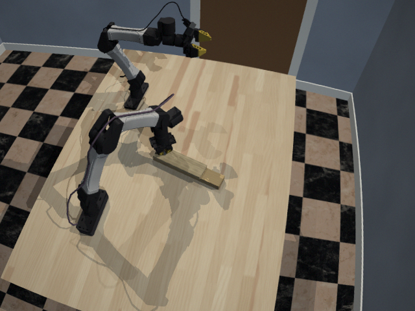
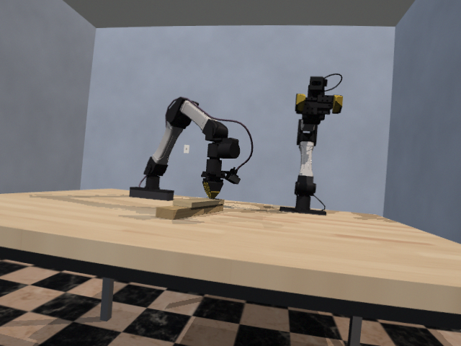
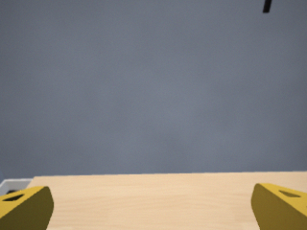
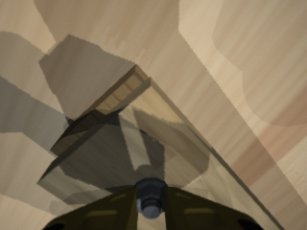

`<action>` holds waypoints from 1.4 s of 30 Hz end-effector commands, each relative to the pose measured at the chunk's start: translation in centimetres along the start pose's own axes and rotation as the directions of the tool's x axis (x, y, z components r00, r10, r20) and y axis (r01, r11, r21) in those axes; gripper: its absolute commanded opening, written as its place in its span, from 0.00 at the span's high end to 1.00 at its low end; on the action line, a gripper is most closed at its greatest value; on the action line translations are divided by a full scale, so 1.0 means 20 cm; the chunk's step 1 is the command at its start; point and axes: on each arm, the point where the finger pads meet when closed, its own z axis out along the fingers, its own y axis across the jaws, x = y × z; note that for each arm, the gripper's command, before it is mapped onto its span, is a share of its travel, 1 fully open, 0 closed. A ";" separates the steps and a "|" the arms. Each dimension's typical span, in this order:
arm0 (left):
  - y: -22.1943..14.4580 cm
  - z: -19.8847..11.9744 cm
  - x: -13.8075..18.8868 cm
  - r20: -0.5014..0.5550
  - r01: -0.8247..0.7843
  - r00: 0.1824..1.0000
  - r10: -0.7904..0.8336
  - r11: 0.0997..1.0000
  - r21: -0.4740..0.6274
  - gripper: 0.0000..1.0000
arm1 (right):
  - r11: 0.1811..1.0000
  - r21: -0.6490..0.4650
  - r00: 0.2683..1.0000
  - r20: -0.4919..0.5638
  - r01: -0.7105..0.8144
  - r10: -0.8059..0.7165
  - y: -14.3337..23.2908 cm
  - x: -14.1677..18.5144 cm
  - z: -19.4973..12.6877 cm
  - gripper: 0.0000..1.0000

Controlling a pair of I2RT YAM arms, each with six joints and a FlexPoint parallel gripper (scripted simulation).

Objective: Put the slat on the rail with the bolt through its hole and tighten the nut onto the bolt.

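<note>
The wooden slat [image 1: 184,162] [image 2: 197,202] [image 4: 139,150] lies flat on the rail [image 1: 213,177] [image 2: 168,213] [image 4: 121,95], whose end shows past it. In the right wrist view, a dark blue nut [image 4: 151,185] sits above the slat near its end, around the bolt [image 4: 151,211], whose rounded tip shows. The slat's hole is hidden, and whether the nut touches the slat cannot be told. My right gripper [image 1: 165,152] [image 2: 212,197] [image 4: 151,195] points down, its fingertips shut on the nut from both sides. My left gripper [image 1: 208,44] [image 2: 319,104] [image 3: 152,194] is open and empty, raised high, far from the slat.
The wooden table [image 1: 254,140] [image 2: 279,246] carries both arm bases, the left arm base [image 1: 136,96] [image 2: 302,210] and the right arm base [image 1: 92,212] [image 2: 151,193]. Arm shadows fall across the slat and the table. A brown door [image 1: 251,30] stands behind the far edge.
</note>
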 end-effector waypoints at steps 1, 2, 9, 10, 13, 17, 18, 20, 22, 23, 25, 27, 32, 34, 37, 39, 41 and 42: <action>0.00 -0.01 -0.04 0.020 -0.001 1.000 0.001 1.000 0.002 0.00 | 1.000 0.013 1.000 0.006 -0.005 0.004 -0.02 0.00 -0.02 0.89; 0.00 -0.01 -0.04 0.020 -0.001 1.000 0.001 1.000 0.002 0.00 | 1.000 0.013 1.000 0.006 -0.005 0.004 -0.02 0.00 -0.02 0.89; 0.00 -0.01 -0.04 0.020 -0.001 1.000 0.001 1.000 0.002 0.00 | 1.000 0.016 1.000 0.007 -0.005 0.005 -0.02 0.00 -0.02 0.89; 0.00 -0.01 -0.04 0.020 -0.001 1.000 0.001 1.000 0.002 0.00 | 1.000 0.012 1.000 0.006 -0.004 0.004 -0.01 0.00 -0.02 0.89; 0.00 -0.01 -0.04 0.020 -0.001 1.000 0.001 1.000 0.002 0.00 | 1.000 0.014 1.000 0.007 -0.005 0.005 -0.02 0.00 -0.02 0.89; 0.00 -0.01 -0.04 0.020 -0.001 1.000 0.001 1.000 0.002 0.00 | 1.000 0.016 1.000 0.007 -0.005 0.005 -0.02 0.00 -0.02 0.89; 0.00 -0.01 -0.04 0.020 -0.001 1.000 0.001 1.000 0.002 0.00 | 1.000 0.016 1.000 0.007 -0.005 0.005 -0.02 0.00 -0.02 0.89; 0.00 -0.01 -0.04 0.020 -0.001 1.000 0.001 1.000 0.002 0.00 | 1.000 0.016 1.000 0.007 -0.005 0.005 -0.02 0.00 -0.02 0.89; 0.00 -0.01 -0.04 0.020 -0.001 1.000 0.001 1.000 0.002 0.00 | 1.000 0.015 1.000 0.007 -0.005 0.005 -0.02 0.00 -0.02 0.89; 0.00 -0.01 -0.04 0.020 -0.001 1.000 0.001 1.000 0.002 0.00 | 1.000 0.013 1.000 0.006 -0.005 0.004 -0.02 0.00 -0.02 0.89; 0.00 -0.01 -0.04 0.020 -0.001 1.000 0.001 1.000 0.002 0.00 | 1.000 0.011 1.000 0.005 -0.004 0.004 -0.01 0.00 -0.02 0.89; 0.00 -0.01 -0.04 0.020 -0.001 1.000 0.001 1.000 0.002 0.00 | 1.000 0.016 1.000 0.007 -0.005 0.005 -0.02 0.00 -0.02 0.89; 0.00 -0.01 -0.04 0.020 -0.001 1.000 0.001 1.000 0.002 0.00 | 1.000 0.013 1.000 0.006 -0.004 0.004 -0.01 0.00 -0.02 0.89; 0.00 -0.01 -0.04 0.020 -0.001 1.000 0.001 1.000 0.002 0.00 | 1.000 0.015 1.000 0.007 -0.005 0.005 -0.02 0.00 -0.02 0.89; 0.00 -0.01 -0.04 0.020 -0.001 1.000 0.001 1.000 0.002 0.00 | 1.000 0.016 1.000 0.007 -0.005 0.005 -0.02 0.00 -0.02 0.89; 0.00 -0.01 -0.04 0.020 -0.001 1.000 0.001 1.000 0.002 0.00 | 1.000 0.016 1.000 0.007 -0.005 0.005 -0.02 0.00 -0.02 0.89; 0.00 -0.01 -0.04 0.020 -0.001 1.000 0.001 1.000 0.002 0.00 | 1.000 0.015 1.000 0.007 -0.005 0.005 -0.02 0.00 -0.02 0.89; 0.00 -0.01 -0.04 0.020 -0.001 1.000 0.001 1.000 0.002 0.00 | 1.000 0.015 1.000 0.007 -0.005 0.005 -0.02 0.00 -0.02 0.89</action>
